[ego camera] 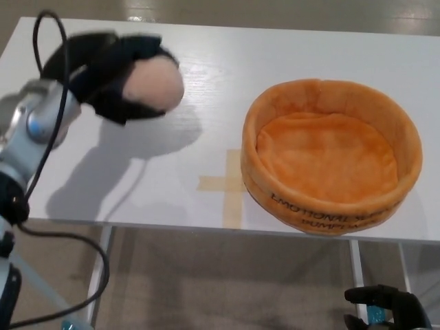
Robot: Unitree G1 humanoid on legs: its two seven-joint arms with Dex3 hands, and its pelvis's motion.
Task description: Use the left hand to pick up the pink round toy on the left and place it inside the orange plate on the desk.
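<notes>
Gleaming white desk (275, 62), beige floor (227, 282)

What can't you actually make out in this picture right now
- Right hand, head view: cut off by the bottom edge, open or shut unclear.
- Pink round toy: motion-blurred, its far side covered by the left hand.
- Orange plate: the lettering on its wall is only partly readable.

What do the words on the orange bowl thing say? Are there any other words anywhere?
"EMOTIONAL W..." stands upright in black on the front wall of the orange plate; the end is too blurred to read.
"DUMP..." below it, partly cut off, unreadable in full.
No other words, numbers or signs show.
</notes>
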